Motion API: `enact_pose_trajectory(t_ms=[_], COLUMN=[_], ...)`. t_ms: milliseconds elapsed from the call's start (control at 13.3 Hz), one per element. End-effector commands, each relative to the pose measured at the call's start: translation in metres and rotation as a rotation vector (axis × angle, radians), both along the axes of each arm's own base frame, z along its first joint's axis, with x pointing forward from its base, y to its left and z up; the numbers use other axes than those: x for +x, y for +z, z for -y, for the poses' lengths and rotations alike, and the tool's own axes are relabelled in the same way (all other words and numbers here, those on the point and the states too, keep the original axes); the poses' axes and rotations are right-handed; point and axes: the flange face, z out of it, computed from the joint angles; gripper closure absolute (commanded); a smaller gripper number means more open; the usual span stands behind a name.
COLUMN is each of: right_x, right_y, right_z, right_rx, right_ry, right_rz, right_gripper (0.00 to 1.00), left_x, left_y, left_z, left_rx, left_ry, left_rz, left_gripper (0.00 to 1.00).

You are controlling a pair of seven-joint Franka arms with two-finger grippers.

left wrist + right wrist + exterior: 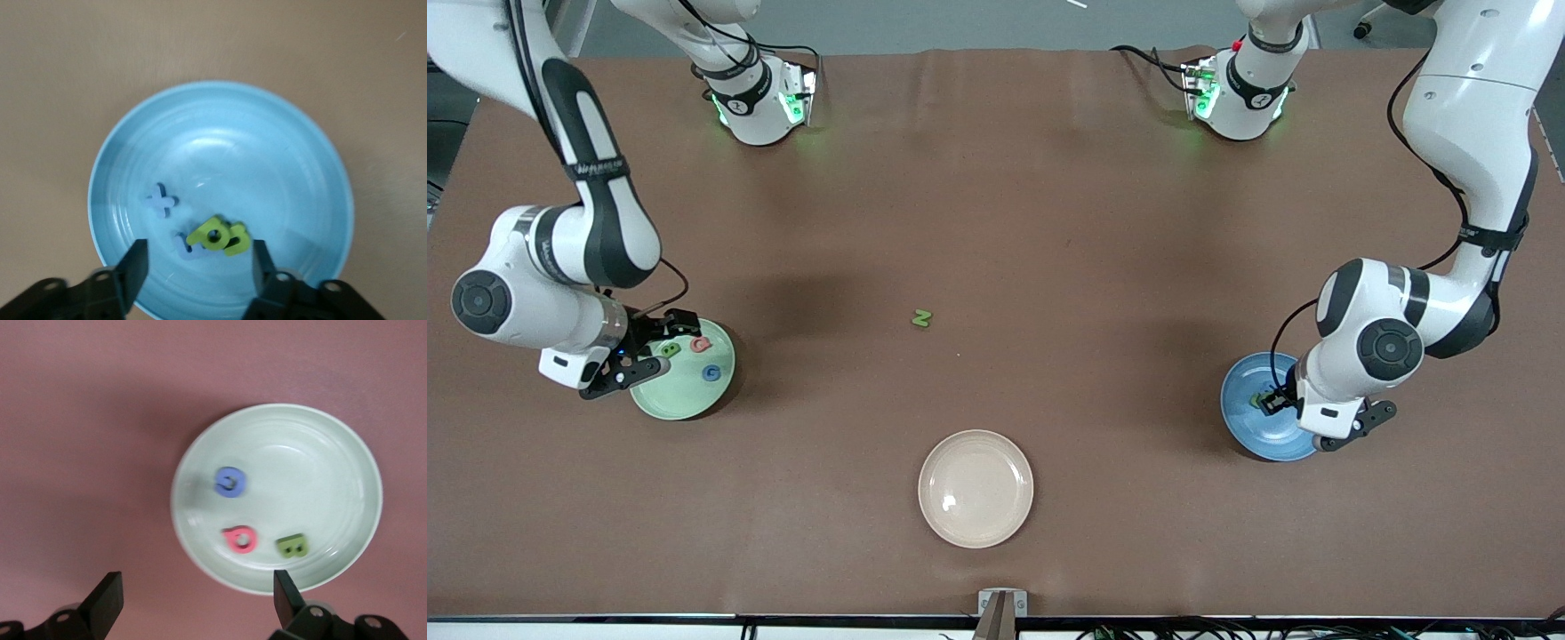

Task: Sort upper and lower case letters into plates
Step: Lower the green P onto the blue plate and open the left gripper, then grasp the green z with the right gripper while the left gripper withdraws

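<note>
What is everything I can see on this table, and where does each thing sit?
green plate: one, pale mint green, toward the right arm's end of the table.
letters in the green plate: three, blue, pink, green.
blue plate: one, medium blue, toward the left arm's end.
letters in the blue plate: two blue, two yellow-green, the green ones touching.
green N: one, alone on the table's middle.
beige plate: one, cream, nothing in it, nearest the front camera.
table cover: one, brown.
right gripper: open, over the green plate's rim.
left gripper: open, over the blue plate.
</note>
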Motion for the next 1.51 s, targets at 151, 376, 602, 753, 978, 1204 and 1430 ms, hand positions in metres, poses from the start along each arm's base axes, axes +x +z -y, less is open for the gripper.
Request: enact_pose_trajectory(t_ms=[151, 376, 602, 753, 978, 1204, 1430], right_x=[-0.039, -0.064, -0.074, -0.081, -0.088, -0.096, -0.102], right_y=[0.030, 0.029, -0.002, -0.029, -0.070, -0.103, -0.124], right_z=[-0.147, -0.247, -0.307, -0.336, -0.360, -0.373, -0.380], right_rx=[-0.108, -0.143, -0.109, -0.090, -0.064, -0.051, -0.046], right_ry=[-0.225, -0.350, -0.467, -0.513, -0.550, -0.561, -0.549], right_rz=[-0.043, 0.015, 0.091, 0.119, 0.147, 0.157, 0.160], right_gripper=[0.00, 0.00, 0.00, 0.01, 0.01, 0.03, 0.08], left_x=[0.013, 0.017, 0.004, -0.013, -0.038, -0.060, -0.079], left_y=[0.109, 0.182, 0.238, 0.276, 0.315, 0.344, 0.364], left_z=[0.014, 0.016, 0.014, 0.018, 0.020, 0.018, -0.002], left_rx=[0.026, 0.056, 0.094, 0.119, 0.093, 0.112, -0.017], left_ry=[-0.013, -0.108, -0.196, -0.292, -0.324, -0.402, -0.350], left_rz=[0.081, 0.066, 0.081, 0.079, 0.058, 0.021, -0.004], left_gripper=[0.00, 0.00, 0.00, 0.00, 0.00, 0.00, 0.00])
